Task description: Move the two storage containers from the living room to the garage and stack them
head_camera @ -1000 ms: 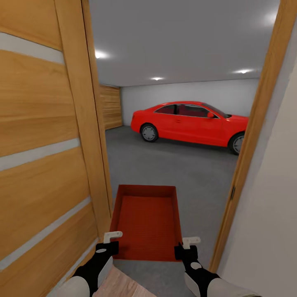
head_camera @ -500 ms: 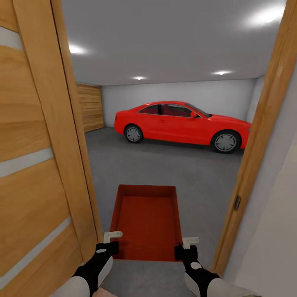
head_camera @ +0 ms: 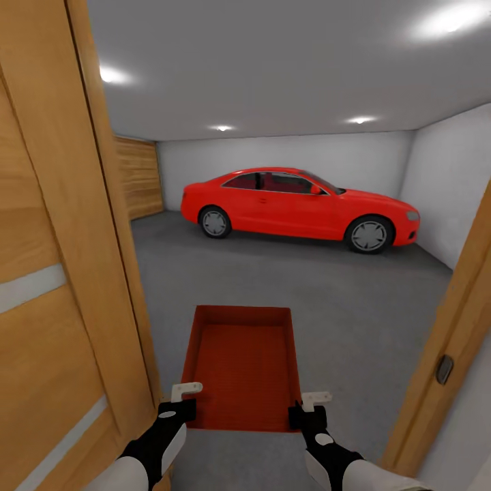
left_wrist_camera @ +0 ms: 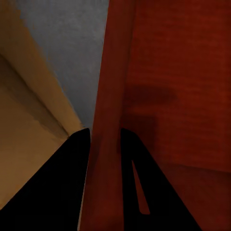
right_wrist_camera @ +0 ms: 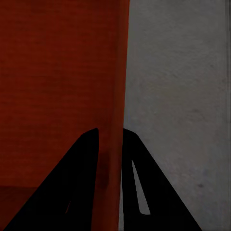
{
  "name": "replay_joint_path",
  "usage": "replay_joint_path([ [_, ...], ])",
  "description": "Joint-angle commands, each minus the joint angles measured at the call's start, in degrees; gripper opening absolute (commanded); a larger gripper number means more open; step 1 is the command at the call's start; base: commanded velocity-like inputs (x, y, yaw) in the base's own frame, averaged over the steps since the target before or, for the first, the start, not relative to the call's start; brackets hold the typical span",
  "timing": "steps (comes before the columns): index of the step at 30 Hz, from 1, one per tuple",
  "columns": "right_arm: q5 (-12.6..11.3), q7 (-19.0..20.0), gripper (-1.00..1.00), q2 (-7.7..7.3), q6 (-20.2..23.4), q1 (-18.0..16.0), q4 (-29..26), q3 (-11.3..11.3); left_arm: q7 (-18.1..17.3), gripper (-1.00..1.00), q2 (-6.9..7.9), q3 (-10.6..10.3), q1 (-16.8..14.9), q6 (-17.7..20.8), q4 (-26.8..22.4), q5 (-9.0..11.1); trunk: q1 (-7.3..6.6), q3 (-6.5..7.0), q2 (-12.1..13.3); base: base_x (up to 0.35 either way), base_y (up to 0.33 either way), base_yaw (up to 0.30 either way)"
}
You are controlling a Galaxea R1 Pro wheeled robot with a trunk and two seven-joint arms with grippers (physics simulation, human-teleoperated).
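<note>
One orange-red open-top storage container [head_camera: 242, 368] hangs level in front of me, above the dark grey garage floor [head_camera: 368, 300]. My left gripper [head_camera: 179, 404] is shut on its near left wall and my right gripper [head_camera: 308, 408] on its near right wall. In the left wrist view, the black fingers of the left gripper [left_wrist_camera: 105, 144] pinch the container wall [left_wrist_camera: 113, 91] between them. The right wrist view has the right gripper [right_wrist_camera: 109, 139] clamped the same way on the other wall [right_wrist_camera: 114, 72]. The bin is empty inside.
An open wooden door [head_camera: 54, 273] stands close on my left and a wooden door frame [head_camera: 457, 361] close on my right. Beyond lie the garage, a glossy red car [head_camera: 293, 208] at the back wall, and a wood-slat panel door [head_camera: 140, 177] at far left.
The view has advanced through the doorway: the door and frame have slid outward and more of the garage's right wall shows. The container stays held the same way in both grippers.
</note>
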Motion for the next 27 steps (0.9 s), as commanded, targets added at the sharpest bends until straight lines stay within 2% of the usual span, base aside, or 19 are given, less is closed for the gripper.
replay_joint_path([
  [1,-0.3,-0.4,-1.00,0.01,-0.3,-0.1,-0.1,-1.3,0.3,-1.00,-0.04,0.8,0.0,0.4,0.0,0.3,0.03,-0.07,0.0,0.302,0.185,-0.239],
  [6,-0.3,-0.4,-1.00,0.01,-0.3,-0.1,-0.1,-1.4,0.3,-1.00,-0.04,0.8,0.0,0.4,0.0,0.3,0.03,-0.07,0.0,0.302,0.185,-0.218],
  [17,-0.3,-0.4,-1.00,0.01,-0.3,-0.1,-0.1,-1.3,0.3,-1.00,-0.04,0.8,0.0,0.4,0.0,0.3,0.03,-0.07,0.0,0.302,0.185,-0.032],
  [21,-0.3,-0.4,-1.00,0.01,-0.3,-0.1,-0.1,-1.3,0.3,-1.00,-0.04,0.8,0.0,0.3,-0.1,0.3,0.03,-0.07,0.0,0.265,0.163,-0.255],
  [27,-0.3,-0.4,-1.00,0.01,-0.3,-0.1,-0.1,-1.4,0.2,-1.00,-0.04,0.8,0.0,-0.1,-0.1,0.3,0.03,-0.07,0.0,0.041,0.026,-0.282],
])
